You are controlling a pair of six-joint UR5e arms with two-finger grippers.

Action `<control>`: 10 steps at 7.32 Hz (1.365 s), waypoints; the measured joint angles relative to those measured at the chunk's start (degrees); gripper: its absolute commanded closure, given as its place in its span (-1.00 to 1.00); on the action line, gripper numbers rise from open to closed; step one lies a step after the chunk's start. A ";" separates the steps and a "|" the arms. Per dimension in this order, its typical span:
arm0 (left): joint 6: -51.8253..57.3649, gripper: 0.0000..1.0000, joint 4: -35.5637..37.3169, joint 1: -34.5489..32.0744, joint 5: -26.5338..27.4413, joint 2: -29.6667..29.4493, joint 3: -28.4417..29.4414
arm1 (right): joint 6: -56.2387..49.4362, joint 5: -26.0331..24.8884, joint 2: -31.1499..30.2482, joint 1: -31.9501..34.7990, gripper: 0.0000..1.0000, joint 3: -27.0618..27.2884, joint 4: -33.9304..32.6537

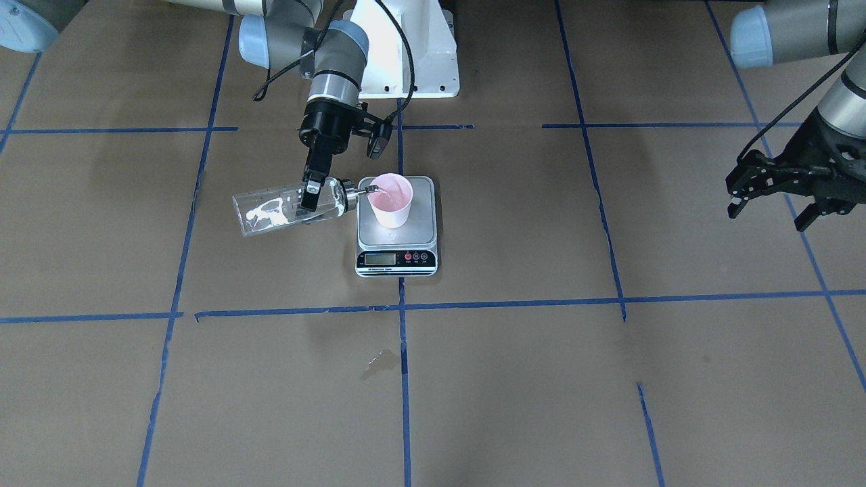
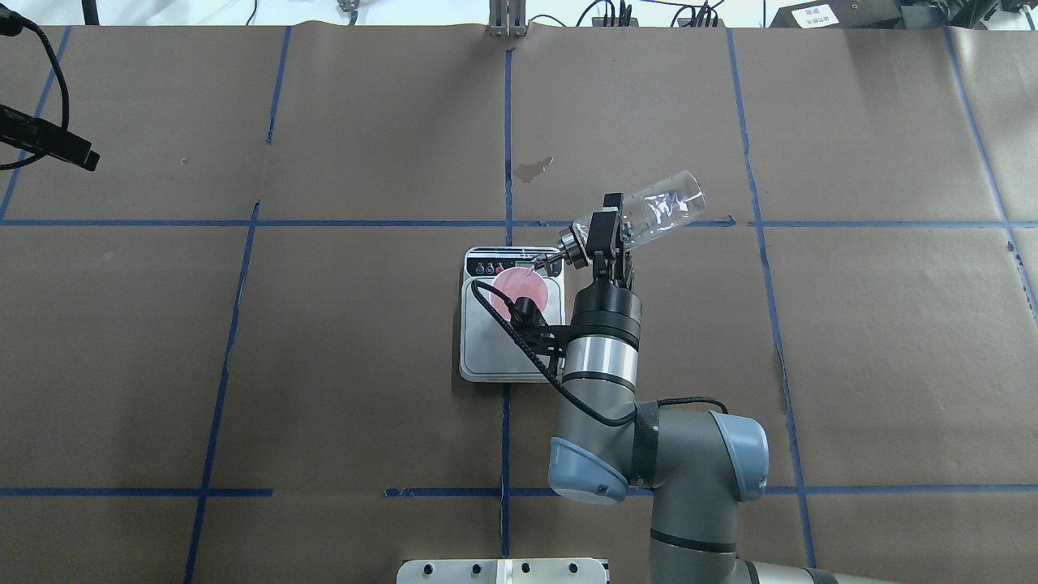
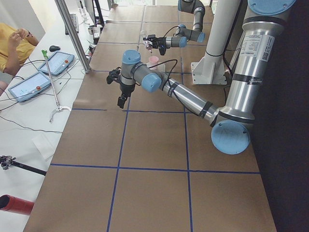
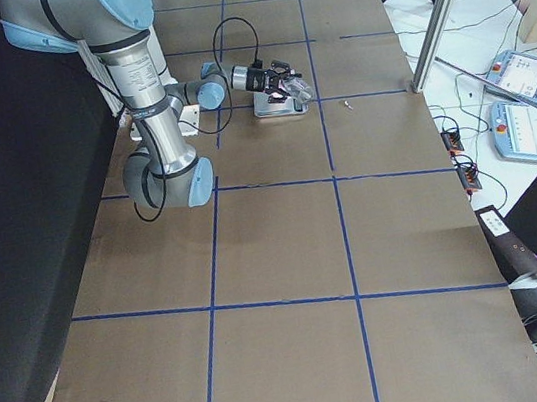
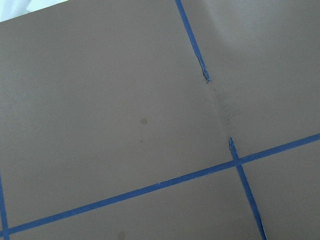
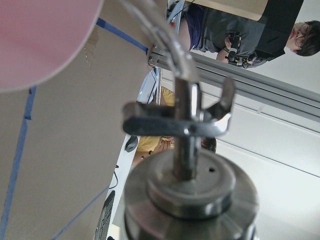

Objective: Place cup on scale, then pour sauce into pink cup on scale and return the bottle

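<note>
The pink cup (image 1: 392, 199) stands upright on the scale (image 1: 397, 233), toward the plate's front edge. My right gripper (image 1: 312, 196) is shut on the clear glass bottle (image 1: 287, 208), which is tipped almost flat. Its metal spout (image 1: 358, 192) reaches over the cup's rim. Clear sauce (image 1: 265, 214) glints inside the glass. In the overhead view the bottle (image 2: 649, 212) slants up to the right of the cup (image 2: 519, 285). The right wrist view shows the spout (image 6: 187, 100) close up, with the cup (image 6: 40, 40) at the top left. My left gripper (image 1: 768, 206) hangs open and holds nothing, far off to the side.
Brown paper with a blue tape grid covers the table. A small stain (image 1: 379, 362) marks the paper in front of the scale. The white robot base (image 1: 406, 47) stands behind the scale. A person (image 3: 14, 38) and tablets (image 3: 46, 72) are beyond the table's edge.
</note>
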 measured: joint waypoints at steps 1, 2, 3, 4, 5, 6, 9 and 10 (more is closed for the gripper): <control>0.01 -1.00 -0.03 0.00 0.00 0.01 0.07 | -0.91 -0.09 0.10 0.00 1.00 -0.02 0.00; 0.01 -1.00 -0.05 0.01 0.00 0.01 0.11 | -1.68 -0.36 0.09 -0.01 1.00 -0.02 0.03; 0.01 -1.00 -0.06 0.01 0.00 0.01 0.12 | -2.25 -0.73 0.09 -0.01 1.00 -0.03 0.18; 0.01 -1.00 -0.06 0.01 0.00 0.01 0.10 | -2.50 -0.92 0.05 0.01 1.00 -0.03 0.37; -0.04 -1.00 -0.06 0.01 0.00 0.01 0.08 | -2.44 -0.97 0.02 0.05 1.00 0.00 0.54; -0.13 -1.00 -0.05 0.01 0.00 0.00 0.04 | -1.90 -0.94 -0.08 0.15 1.00 0.09 0.70; -0.25 -1.00 0.00 0.01 -0.05 -0.07 -0.11 | 10.93 -0.66 -1.34 0.08 1.00 0.21 0.84; -0.25 -1.00 0.01 0.01 -0.07 -0.08 -0.17 | 18.91 -0.19 -1.59 -0.32 1.00 0.21 0.81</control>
